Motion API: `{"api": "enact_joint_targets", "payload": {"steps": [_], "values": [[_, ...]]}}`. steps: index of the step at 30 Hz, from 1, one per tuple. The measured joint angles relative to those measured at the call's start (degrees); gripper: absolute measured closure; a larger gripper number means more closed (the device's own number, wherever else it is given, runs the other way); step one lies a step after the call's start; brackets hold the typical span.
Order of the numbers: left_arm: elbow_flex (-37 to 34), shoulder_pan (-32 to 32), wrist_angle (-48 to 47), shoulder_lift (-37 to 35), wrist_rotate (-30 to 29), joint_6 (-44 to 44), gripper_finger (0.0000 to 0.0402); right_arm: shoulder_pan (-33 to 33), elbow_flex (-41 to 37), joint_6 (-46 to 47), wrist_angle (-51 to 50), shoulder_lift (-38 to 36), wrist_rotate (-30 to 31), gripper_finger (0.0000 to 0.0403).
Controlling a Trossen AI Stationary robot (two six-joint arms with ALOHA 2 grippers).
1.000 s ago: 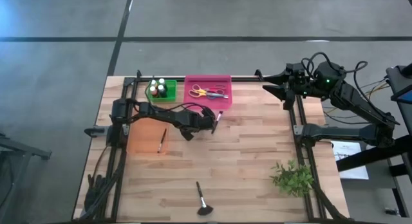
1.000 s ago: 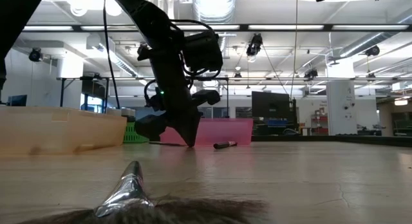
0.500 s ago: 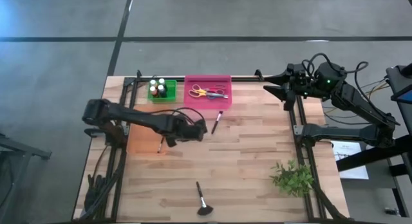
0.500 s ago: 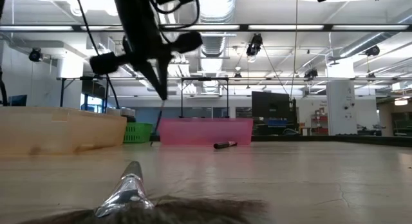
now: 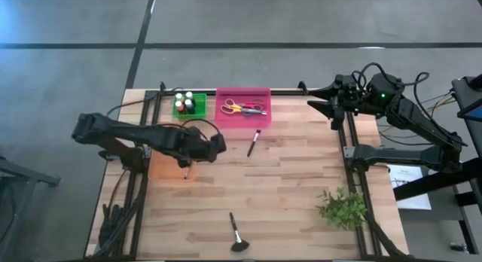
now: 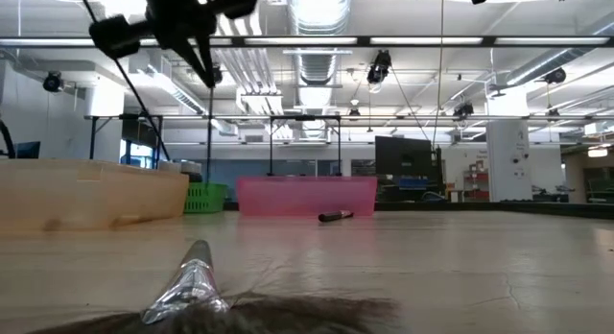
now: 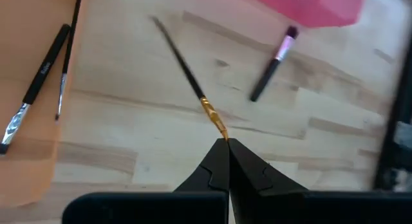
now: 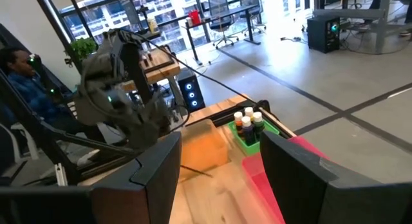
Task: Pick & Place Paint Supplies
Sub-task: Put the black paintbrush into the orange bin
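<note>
My left gripper (image 5: 214, 146) (image 7: 226, 144) hovers high over the table beside the orange tray (image 5: 162, 168) and is shut on a slim dark brush with a gold ferrule (image 7: 187, 73). In the low view the brush (image 6: 206, 132) hangs as a thin line below the gripper (image 6: 203, 56). Two brushes (image 7: 38, 76) lie in the orange tray (image 7: 32, 159). A pink-ferruled brush (image 5: 254, 141) (image 7: 271, 66) lies flat on the table. My right gripper (image 5: 331, 104) (image 8: 222, 179) waits open at the far right. My left gripper pinches the slim brush at its gold ferrule end (image 7: 219, 132) between the two fingertips, coming from above and pointing down. The brush is lifted clear and hangs below the fingers, its dark handle (image 7: 174, 47) slanting down toward the table.
A green bin with paint bottles (image 5: 188, 104) and a pink tray with scissors (image 5: 242, 108) stand at the far edge. A fan brush (image 5: 237, 236) lies near the near edge, close before the low camera (image 6: 192, 276). A leafy sprig (image 5: 343, 208) lies near right.
My left gripper has risen from the tabletop near the pink tray and swung toward the table's left, toward the orange tray. The slim brush it holds has come off the table, lifted clear, and hangs below it.
</note>
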Motion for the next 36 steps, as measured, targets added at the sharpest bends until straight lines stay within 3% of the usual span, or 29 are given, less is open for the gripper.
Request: {"api": "enact_joint_targets", "payload": {"steps": [13,26,32,36], "values": [[0.11,-1.13,-7.93,-13.25,-6.7,-1.77,0.0401,0.01,-0.02,-0.84,0.11,0.74,0.08,0.0196],[-0.06,-2.96,-25.09,-17.68,-5.65,-2.69,0.0401,0.01,-0.02,-0.62,0.13,0.92,2.68,0.0196],[-6.62,-2.92,-26.2,-17.77,-6.03,1.92,0.0401,-0.01,-0.02,-0.07,0.44,2.13,3.95,0.0196],[-13.0,-3.12,-24.05,-17.81,-1.5,2.77,0.0385,-0.01,-0.02,1.53,1.09,3.48,4.2,0.0196]]}}
